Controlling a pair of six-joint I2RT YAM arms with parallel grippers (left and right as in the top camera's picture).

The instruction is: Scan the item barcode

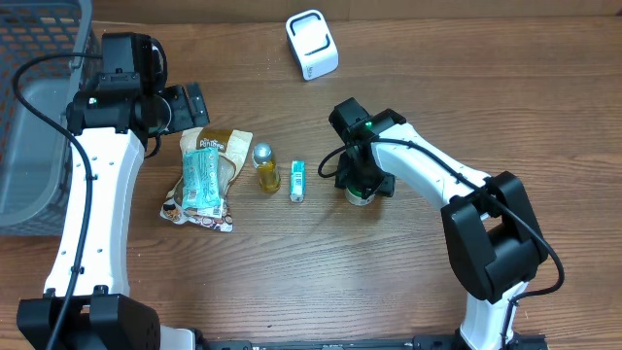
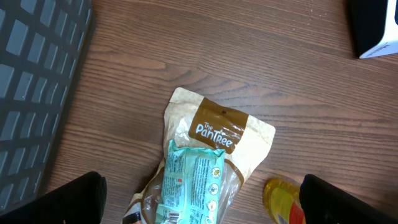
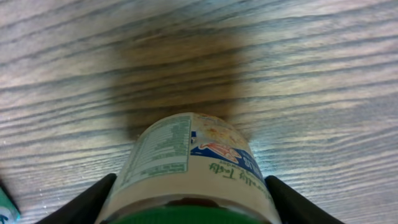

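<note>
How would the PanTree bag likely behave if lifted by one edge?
The PanTree bag looks like thin crinkled film, so it would probably sag rather than stay stiff. The teal packet lies on top of it and would likely slide off. It seems flat, so probably light.

The jar (image 3: 189, 155) stands between the right claw's (image 1: 361, 191) fingers; left of that claw lie a small packet (image 1: 297, 181), then a bottle (image 1: 264, 167); the scanner (image 1: 312, 44) sits behind it; beneath the left claw (image 1: 192, 103), a wipes pack (image 2: 189, 183) lies on a snack bag (image 2: 217, 124).
</note>
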